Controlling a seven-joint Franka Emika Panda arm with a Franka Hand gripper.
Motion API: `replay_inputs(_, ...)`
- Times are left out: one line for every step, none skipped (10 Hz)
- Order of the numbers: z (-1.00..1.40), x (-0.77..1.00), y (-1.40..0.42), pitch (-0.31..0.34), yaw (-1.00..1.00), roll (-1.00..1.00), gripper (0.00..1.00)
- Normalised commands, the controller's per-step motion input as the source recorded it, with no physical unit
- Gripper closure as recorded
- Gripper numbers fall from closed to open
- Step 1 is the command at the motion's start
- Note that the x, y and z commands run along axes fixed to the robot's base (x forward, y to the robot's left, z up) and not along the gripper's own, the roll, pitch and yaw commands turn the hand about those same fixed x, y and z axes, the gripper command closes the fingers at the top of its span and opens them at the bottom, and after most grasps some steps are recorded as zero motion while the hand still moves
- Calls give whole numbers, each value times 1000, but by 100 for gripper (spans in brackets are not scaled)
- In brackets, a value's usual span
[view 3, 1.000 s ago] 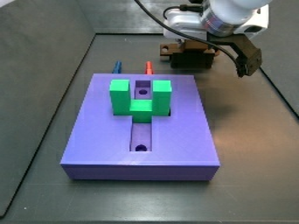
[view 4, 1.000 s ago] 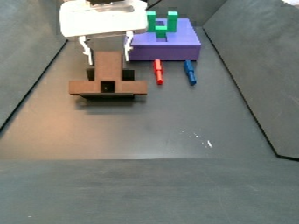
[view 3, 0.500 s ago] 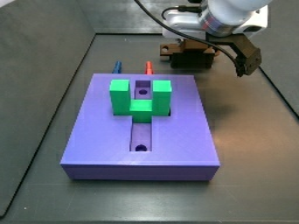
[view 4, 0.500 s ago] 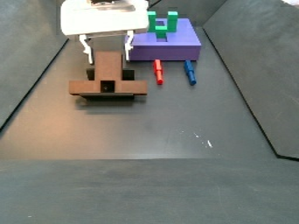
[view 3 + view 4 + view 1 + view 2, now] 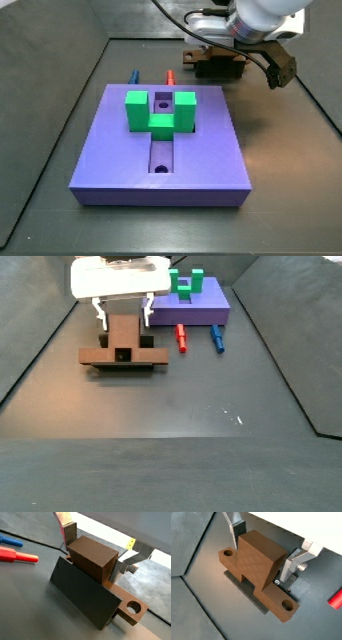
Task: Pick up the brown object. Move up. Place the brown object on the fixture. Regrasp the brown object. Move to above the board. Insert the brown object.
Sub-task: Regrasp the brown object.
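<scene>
Because the brown object (image 5: 256, 572) must be regrasped before insertion, it rests on the fixture (image 5: 83, 594), its upright block rising between the fingers (image 5: 286, 568) of the gripper (image 5: 261, 549). In both wrist views the silver plates stand on either side of the block with a gap visible, so the gripper looks spread, not clamping. The board (image 5: 163, 150) with its green block (image 5: 160, 110) lies well apart, with the red peg (image 5: 181, 338) and blue peg (image 5: 218, 338) beside it.

Tool (image 5: 120, 308) astride object (image 5: 123, 336) on fixture (image 5: 122, 362)
</scene>
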Motion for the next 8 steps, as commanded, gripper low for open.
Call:
replay_inputs(0, 0, 0, 0, 0, 0, 100)
replay_inputs(0, 0, 0, 0, 0, 0, 100)
replay_inputs(0, 0, 0, 0, 0, 0, 100)
replay_inputs(0, 0, 0, 0, 0, 0, 100)
replay_inputs(0, 0, 0, 0, 0, 0, 100)
replay_inputs(0, 0, 0, 0, 0, 0, 100)
replay_inputs(0, 0, 0, 0, 0, 0, 100)
replay_inputs(0, 0, 0, 0, 0, 0, 100)
